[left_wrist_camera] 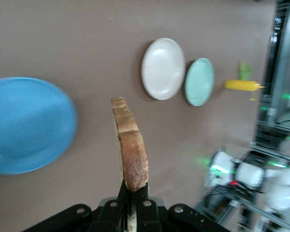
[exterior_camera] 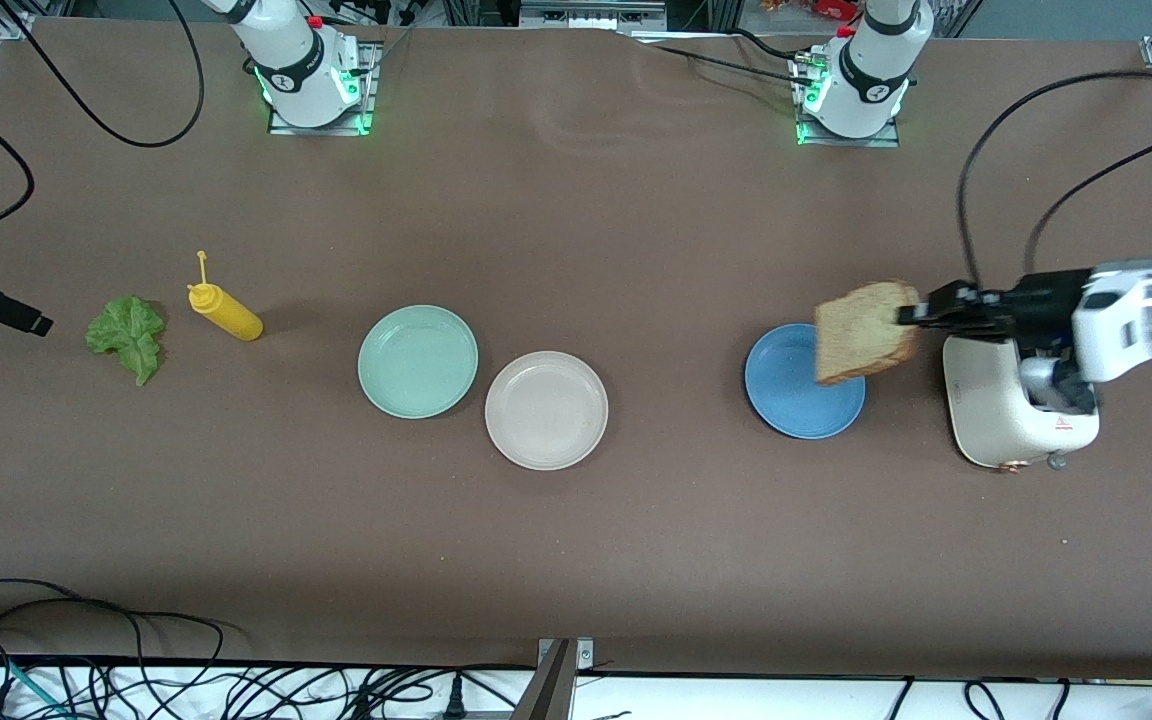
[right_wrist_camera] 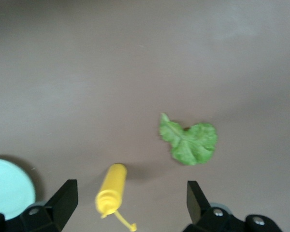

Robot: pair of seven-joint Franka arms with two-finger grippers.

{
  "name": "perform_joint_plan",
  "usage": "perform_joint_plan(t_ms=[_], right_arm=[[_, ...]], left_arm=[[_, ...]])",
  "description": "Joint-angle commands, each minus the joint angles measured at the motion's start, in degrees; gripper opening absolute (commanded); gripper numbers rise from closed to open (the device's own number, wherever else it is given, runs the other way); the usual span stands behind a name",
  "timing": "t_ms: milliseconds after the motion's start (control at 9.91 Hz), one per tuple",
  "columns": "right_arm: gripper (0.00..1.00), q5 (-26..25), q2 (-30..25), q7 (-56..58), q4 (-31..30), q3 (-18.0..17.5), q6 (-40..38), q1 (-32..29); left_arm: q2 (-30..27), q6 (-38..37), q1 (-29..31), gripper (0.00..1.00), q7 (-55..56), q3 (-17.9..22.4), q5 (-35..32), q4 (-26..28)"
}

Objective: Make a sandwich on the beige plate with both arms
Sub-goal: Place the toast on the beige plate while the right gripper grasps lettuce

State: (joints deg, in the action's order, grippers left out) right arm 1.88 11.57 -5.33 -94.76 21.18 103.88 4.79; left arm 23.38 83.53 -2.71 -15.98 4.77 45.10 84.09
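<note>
**Left wrist view: bread slice clamped in the left claw, beige plate not yet loaded**

Left wrist view shows the left claw [left_wrist_camera: 131, 203] clamped on the crust edge of a bread slice [left_wrist_camera: 130, 150], which stands on edge with its brown crust facing the camera. From the front camera the same claw [exterior_camera: 921, 312] carries the slice [exterior_camera: 864, 332] in the air over the rim of the blue plate [exterior_camera: 794, 410], beside the white toaster [exterior_camera: 1001, 420] at the left arm's end of the table [exterior_camera: 576, 540].

The right claw [right_wrist_camera: 130, 200] has its fingers spread apart and holds nothing; it is over the lettuce leaf [right_wrist_camera: 189, 142] and the yellow mustard bottle [right_wrist_camera: 111, 189] at the right arm's end of the table, on the move.

The step in hand looks like carrying the first slice to the beige plate [exterior_camera: 546, 410], which lies bare beside the mint-green plate [exterior_camera: 417, 361] near the middle of the table. The next move calls for travelling toward the right arm's end, past the blue plate, then tipping the slice flat before release so that it lands inside the raised rim.

The bread is square, light tan and porous, probably soft enough to bend under a hard grip. The lettuce is ruffled and thin. All three plates are round, shallow and smooth; the table is matte brown.
</note>
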Motion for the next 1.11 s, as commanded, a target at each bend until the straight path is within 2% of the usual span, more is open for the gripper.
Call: perform_joint_plan(t_ms=[0,202,404,606,706,807,908,1009], right_arm=[[1.00,0.31,6.15,3.82,0.27,0.53,1.68,-3.90],[1.00,0.49,10.91,4.37,-0.86,0.53,5.96,-4.88],[1.00,0.49,12.50,5.50,-5.85,0.53,12.90,-4.88],[1.00,0.58,13.12,6.04,-16.10,0.44,25.86,-4.88],[1.00,0.75,13.65,6.30,-20.16,0.44,31.51,-4.97],[1.00,1.10,15.13,6.30,-21.51,0.36,34.00,-4.97],[1.00,1.11,15.93,6.39,-21.61,0.44,34.29,-4.97],[1.00,1.19,16.02,6.30,-21.79,0.44,34.29,-5.32]], left_arm=[[5.78,0.21,-5.43,0.00,1.92,0.59,5.77,-3.40],[8.69,2.41,-8.87,0.00,2.27,0.59,10.07,-5.07],[10.54,7.76,-13.35,0.00,4.19,0.59,14.02,-4.99],[16.41,9.45,-15.56,0.00,7.36,0.59,29.00,-5.08],[17.57,9.98,-16.70,0.00,8.68,0.59,30.47,-5.08],[18.36,13.29,-18.28,0.00,9.21,0.59,32.75,-5.08],[19.42,18.89,-21.25,0.00,8.78,0.59,33.12,-5.16],[21.08,21.38,-23.28,0.00,8.34,0.59,33.64,-5.95]])
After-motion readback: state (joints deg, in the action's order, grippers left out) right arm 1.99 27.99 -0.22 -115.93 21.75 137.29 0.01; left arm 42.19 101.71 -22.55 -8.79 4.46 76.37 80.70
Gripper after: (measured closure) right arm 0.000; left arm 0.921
